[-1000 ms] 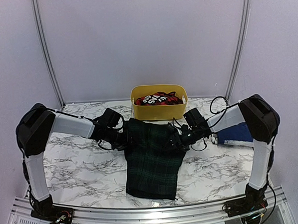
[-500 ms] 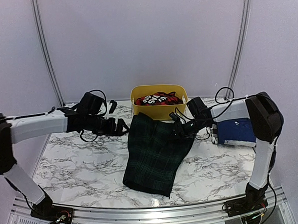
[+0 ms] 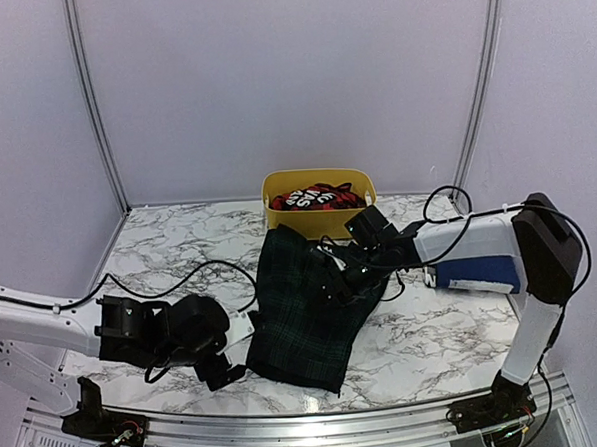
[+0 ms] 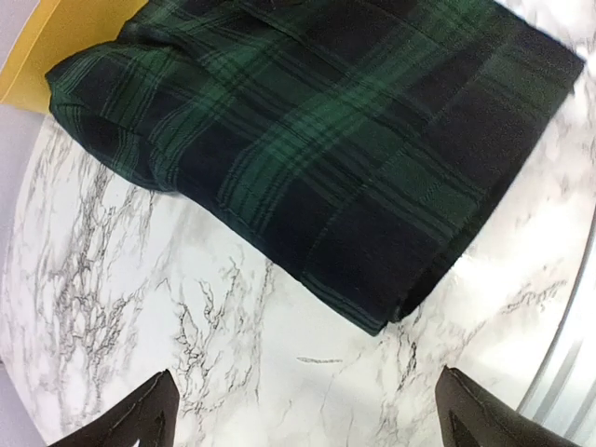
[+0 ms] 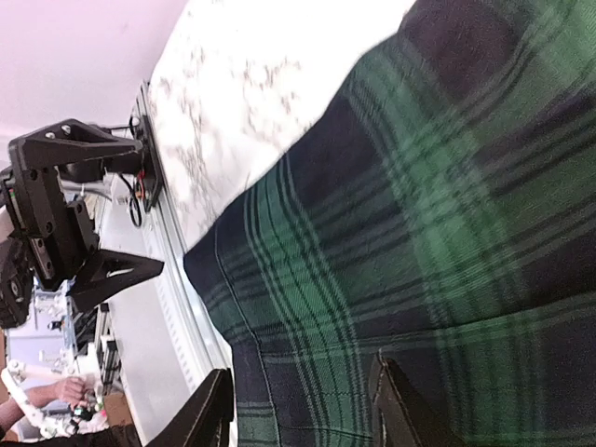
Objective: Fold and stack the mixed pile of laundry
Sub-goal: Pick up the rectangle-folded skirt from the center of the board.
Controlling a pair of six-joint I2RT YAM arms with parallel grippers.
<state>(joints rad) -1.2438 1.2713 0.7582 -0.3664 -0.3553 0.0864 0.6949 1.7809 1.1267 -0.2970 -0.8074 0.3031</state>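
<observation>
The dark green-navy tartan garment (image 3: 305,318) lies flat mid-table, and its far right edge is spread outward. My right gripper (image 3: 343,278) hovers above the garment, its fingers half apart with tartan cloth (image 5: 419,186) filling the gap at the right gripper (image 5: 300,368). My left gripper (image 3: 226,365) hovers low by the garment's near left corner. It is open with only bare marble between its fingers (image 4: 154,414), and the tartan's folded corner (image 4: 326,140) lies just beyond. The red-and-black checked garment (image 3: 317,196) sits in the tub. The plain navy garment (image 3: 476,272) lies at the right.
The yellow tub (image 3: 318,222) stands at the back centre, and its corner shows as the yellow tub (image 4: 37,47) in the left wrist view. A metal rail (image 3: 309,423) runs along the table's near edge. A black cable (image 3: 171,275) loops over the marble on the left.
My left gripper let go of the tartan's far left corner, opened wide and swung down to the near left. My right gripper rose and moved inward over the tartan.
</observation>
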